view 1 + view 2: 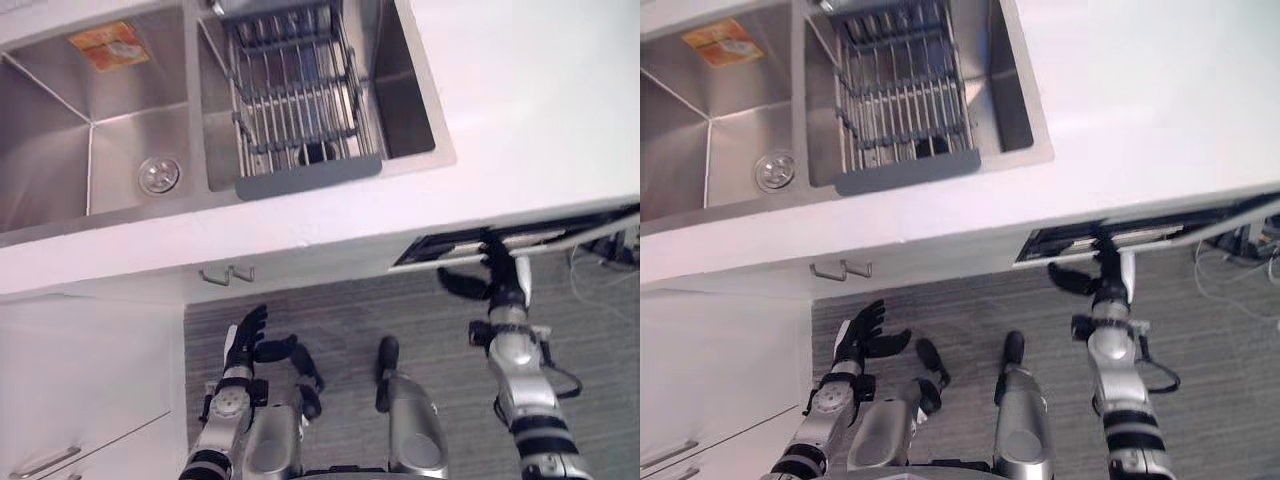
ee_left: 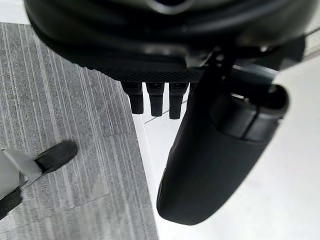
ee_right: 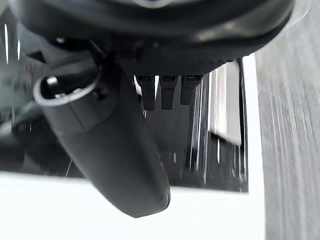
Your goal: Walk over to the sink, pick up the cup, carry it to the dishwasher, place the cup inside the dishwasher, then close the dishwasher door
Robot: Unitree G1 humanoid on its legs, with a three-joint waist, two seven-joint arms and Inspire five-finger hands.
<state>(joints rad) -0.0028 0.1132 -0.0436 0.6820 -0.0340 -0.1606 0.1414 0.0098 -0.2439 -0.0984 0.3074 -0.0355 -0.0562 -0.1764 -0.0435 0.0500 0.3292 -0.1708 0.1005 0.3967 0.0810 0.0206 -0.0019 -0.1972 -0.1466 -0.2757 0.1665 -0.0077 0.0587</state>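
The steel double-basin sink (image 1: 60, 150) lay at eleven o'clock, and the dishwasher (image 1: 450, 243) at three o'clock stood ajar, its white door (image 1: 430, 262) a crack open.

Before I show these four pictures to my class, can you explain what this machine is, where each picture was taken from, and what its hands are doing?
It is a humanoid robot standing at a kitchen counter. The two wide pictures come from cameras in its head, looking down on a white counter with a steel double sink and a wire dish rack in one basin. Under the counter is the dishwasher, its door slightly ajar. The two close-up pictures come from cameras on the wrists, each looking along its own dark hand. The right hand reaches up to the door's edge with straight fingers and holds nothing. The left hand hangs open above the grey floor, also empty.
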